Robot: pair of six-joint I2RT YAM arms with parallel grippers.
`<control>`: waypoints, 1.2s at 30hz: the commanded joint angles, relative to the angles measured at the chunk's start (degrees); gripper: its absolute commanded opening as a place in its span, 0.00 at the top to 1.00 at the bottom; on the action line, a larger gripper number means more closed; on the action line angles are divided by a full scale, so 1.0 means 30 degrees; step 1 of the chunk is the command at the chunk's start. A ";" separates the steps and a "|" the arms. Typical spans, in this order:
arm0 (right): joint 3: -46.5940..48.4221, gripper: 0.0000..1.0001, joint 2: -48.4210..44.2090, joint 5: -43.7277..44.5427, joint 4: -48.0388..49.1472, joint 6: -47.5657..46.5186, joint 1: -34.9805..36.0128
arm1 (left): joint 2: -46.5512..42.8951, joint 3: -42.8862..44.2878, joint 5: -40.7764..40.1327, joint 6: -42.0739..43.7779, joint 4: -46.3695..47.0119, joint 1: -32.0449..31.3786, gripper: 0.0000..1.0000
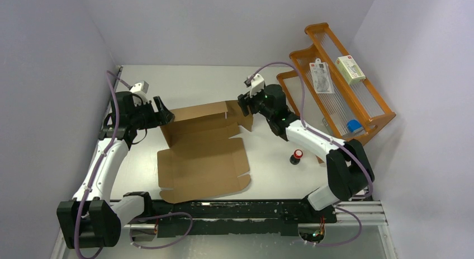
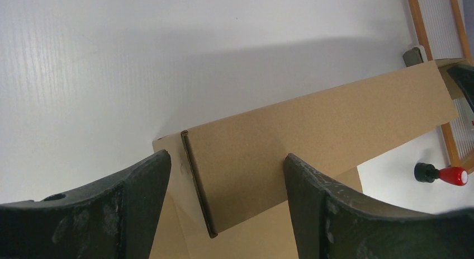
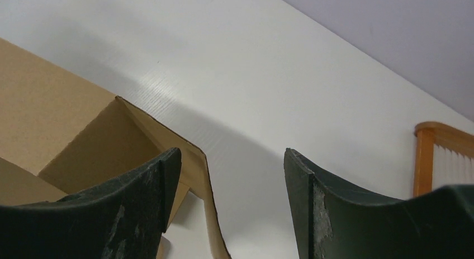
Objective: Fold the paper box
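**Brown cardboard mailer partly raised, both grippers spread at the back wall**

Paper box (image 1: 204, 158) lies centre-left on the white table (image 1: 184, 80), between the two arms. Base and front lid panel are flat on the table. Back wall (image 1: 201, 112) stands upright along the far edge. Plain brown corrugated board, die-cut, with notches and slits down the right edge and rounded tabs at the near corners. No print or tape, creases look crisp, no tears seen.

Left gripper (image 1: 158, 114) sits at the left end of the back wall, jaws spread wide. In the wrist view the wall's folded end corner shows between the fingers. Neither finger is clearly pressing it, so nothing is pinched. Likely reason for the pose: it brackets that end so the wall does not drop flat while the other end is worked.

Right gripper (image 1: 244, 101) is at the right end of the same wall, jaws also spread, nothing held. Its wrist view shows the short end flap (image 3: 112, 141) angled outward, just beside the finger on the left of that view. Whether they touch cannot be told. My read is that it is placed to push or tuck that flap.

Side walls are not up and the lid is not closed, so early to mid task by my judgement. Orange rack (image 1: 321, 32) and a small red-capped item (image 1: 296, 156) sit well to the right of the box and look uninvolved.
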 commanded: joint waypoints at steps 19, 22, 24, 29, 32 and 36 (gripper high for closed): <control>0.9684 0.40 0.4928 -0.5739 -1.3469 -0.8507 -0.0599 | 0.0133 -0.0388 0.1208 0.0324 0.0219 0.0512 0.22; 1.0143 0.46 0.5183 -0.6446 -1.4123 -0.8646 -0.0584 | 0.0092 -0.0416 0.1297 0.0289 0.0278 0.0533 0.22; 1.0356 0.52 0.5298 -0.6500 -1.4534 -0.8704 -0.0503 | 0.0094 -0.0446 0.1341 0.0269 0.0309 0.0536 0.22; 1.0852 0.61 0.5726 -0.6087 -1.5446 -0.8595 -0.0211 | 0.0057 -0.0476 0.1474 0.0266 0.0342 0.0537 0.22; 1.0822 0.66 0.5711 -0.5802 -1.5593 -0.8154 0.0002 | 0.0032 -0.0519 0.1554 0.0222 0.0396 0.0535 0.22; 1.0653 0.70 0.5650 -0.4787 -1.5487 -0.7235 0.0637 | 0.0012 -0.0565 0.1655 0.0151 0.0483 0.0534 0.22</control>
